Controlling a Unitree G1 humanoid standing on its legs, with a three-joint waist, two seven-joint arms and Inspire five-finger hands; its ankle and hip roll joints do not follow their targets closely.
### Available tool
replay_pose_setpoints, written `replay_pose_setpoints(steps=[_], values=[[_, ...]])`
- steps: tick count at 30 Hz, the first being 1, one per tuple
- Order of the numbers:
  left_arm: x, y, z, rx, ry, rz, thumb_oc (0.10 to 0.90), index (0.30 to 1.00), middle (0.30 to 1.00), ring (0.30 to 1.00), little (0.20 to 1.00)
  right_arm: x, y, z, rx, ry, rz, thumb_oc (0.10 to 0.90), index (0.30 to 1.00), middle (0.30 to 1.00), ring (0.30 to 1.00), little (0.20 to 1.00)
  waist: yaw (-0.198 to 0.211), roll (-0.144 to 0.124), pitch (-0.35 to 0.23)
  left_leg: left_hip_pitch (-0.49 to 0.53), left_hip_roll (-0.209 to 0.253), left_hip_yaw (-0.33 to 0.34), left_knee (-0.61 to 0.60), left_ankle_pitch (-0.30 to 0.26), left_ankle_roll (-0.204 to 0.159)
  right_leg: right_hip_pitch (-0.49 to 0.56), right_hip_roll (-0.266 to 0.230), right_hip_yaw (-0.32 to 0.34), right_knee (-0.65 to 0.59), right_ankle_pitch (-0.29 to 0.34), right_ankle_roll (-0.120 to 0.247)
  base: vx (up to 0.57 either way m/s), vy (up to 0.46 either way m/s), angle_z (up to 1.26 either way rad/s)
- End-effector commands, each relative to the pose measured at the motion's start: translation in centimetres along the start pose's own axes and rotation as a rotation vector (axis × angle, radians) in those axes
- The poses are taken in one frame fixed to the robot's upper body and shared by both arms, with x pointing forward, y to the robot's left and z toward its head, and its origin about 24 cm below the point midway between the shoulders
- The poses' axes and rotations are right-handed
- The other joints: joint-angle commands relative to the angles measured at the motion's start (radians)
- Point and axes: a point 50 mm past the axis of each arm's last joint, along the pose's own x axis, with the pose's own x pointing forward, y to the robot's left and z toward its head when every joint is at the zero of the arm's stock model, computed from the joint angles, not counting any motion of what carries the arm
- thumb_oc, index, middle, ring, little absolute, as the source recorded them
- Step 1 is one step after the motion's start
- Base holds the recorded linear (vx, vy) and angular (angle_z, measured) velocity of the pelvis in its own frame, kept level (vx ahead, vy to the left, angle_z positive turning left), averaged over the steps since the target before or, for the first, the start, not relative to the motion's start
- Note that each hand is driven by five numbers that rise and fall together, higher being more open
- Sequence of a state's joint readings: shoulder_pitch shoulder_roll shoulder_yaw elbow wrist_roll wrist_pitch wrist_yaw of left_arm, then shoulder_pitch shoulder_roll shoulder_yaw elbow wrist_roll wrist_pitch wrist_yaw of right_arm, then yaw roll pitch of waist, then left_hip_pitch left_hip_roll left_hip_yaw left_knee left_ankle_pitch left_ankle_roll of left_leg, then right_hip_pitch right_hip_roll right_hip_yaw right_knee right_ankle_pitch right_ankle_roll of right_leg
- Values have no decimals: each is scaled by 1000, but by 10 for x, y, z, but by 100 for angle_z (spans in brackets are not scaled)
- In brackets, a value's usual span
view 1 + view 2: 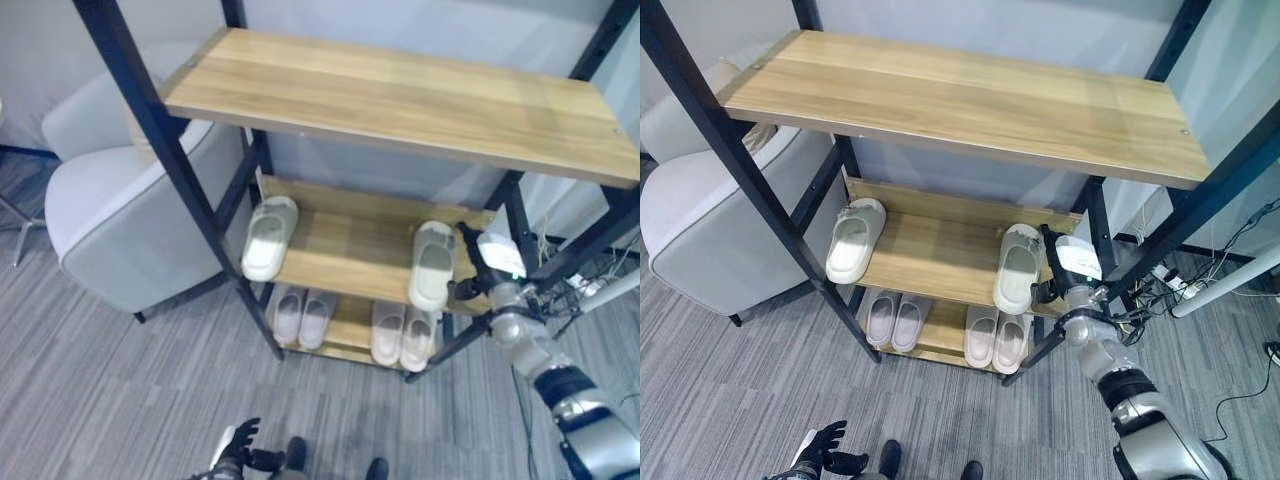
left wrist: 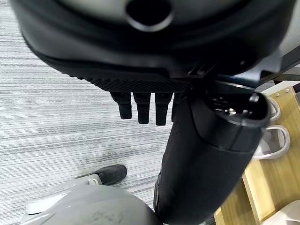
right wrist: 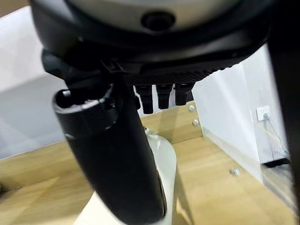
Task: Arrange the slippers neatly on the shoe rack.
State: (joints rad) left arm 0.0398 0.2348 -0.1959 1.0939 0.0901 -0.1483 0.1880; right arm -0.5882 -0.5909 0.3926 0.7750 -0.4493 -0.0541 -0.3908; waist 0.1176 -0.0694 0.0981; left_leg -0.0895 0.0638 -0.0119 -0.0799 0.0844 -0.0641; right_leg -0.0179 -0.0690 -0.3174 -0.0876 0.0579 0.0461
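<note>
Two pale green slippers lie apart on the rack's middle shelf (image 1: 350, 240), one at its left end (image 1: 268, 238) and one at its right end (image 1: 432, 265). My right hand (image 1: 478, 268) reaches in at the shelf's right end, just beside the right slipper, with its fingers straight and open. In the right wrist view its thumb (image 3: 112, 159) lies over that slipper (image 3: 165, 159). Two more pairs sit on the bottom shelf, one on the left (image 1: 303, 316) and one on the right (image 1: 403, 335). My left hand (image 1: 238, 448) hangs low over the carpet with its fingers spread, holding nothing.
The wooden top shelf (image 1: 400, 95) is bare and overhangs the lower ones. A grey armchair (image 1: 120, 220) stands close to the rack's left side. Cables and a power strip (image 1: 1170, 285) lie on the floor behind the rack's right post (image 1: 1100, 240).
</note>
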Motion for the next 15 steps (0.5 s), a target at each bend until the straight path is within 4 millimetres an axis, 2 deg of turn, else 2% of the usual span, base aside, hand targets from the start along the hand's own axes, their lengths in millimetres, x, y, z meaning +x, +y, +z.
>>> replay_pose_setpoints(steps=[1, 2, 3, 4, 15], values=[[-11, -11, -35, 128, 125, -59, 800, 900, 900, 900, 900, 29, -57, 13, -12, -38, -224, 722, 782, 782, 782, 782, 36, -8, -28, 14, 2, -1, -7, -60, -40, 14, -57, -2, 0, -38, 115, 5, 23, 7], [-11, -11, -36, 128, 130, -59, 800, 900, 900, 900, 900, 31, -55, 13, -6, -28, -206, 449, 373, 373, 373, 373, 40, -11, -28, 12, 2, -3, -7, -59, -40, 13, -58, -3, 0, -38, 116, 5, 13, 9], [-11, -11, -36, 126, 129, -58, 800, 900, 900, 900, 900, 31, -55, 14, -5, -30, -206, 416, 324, 324, 324, 324, 39, -11, -28, 12, 2, -2, -7, -59, -40, 13, -58, -3, 0, -38, 116, 9, 20, 5], [-11, -12, -36, 120, 132, -57, 800, 900, 900, 900, 900, 33, -52, 16, 9, -26, -191, 400, 300, 300, 300, 300, 41, -14, -28, 12, 2, -4, -7, -60, -39, 13, -59, -2, 0, -37, 116, 11, 13, 4], [-10, -11, -36, 103, 146, -48, 800, 900, 900, 900, 900, 32, -28, 39, 108, -60, -116, 400, 300, 300, 300, 300, 60, -30, -21, 12, 4, -18, -7, -60, -40, 17, -59, -14, 0, -37, 114, 0, 0, 1]])
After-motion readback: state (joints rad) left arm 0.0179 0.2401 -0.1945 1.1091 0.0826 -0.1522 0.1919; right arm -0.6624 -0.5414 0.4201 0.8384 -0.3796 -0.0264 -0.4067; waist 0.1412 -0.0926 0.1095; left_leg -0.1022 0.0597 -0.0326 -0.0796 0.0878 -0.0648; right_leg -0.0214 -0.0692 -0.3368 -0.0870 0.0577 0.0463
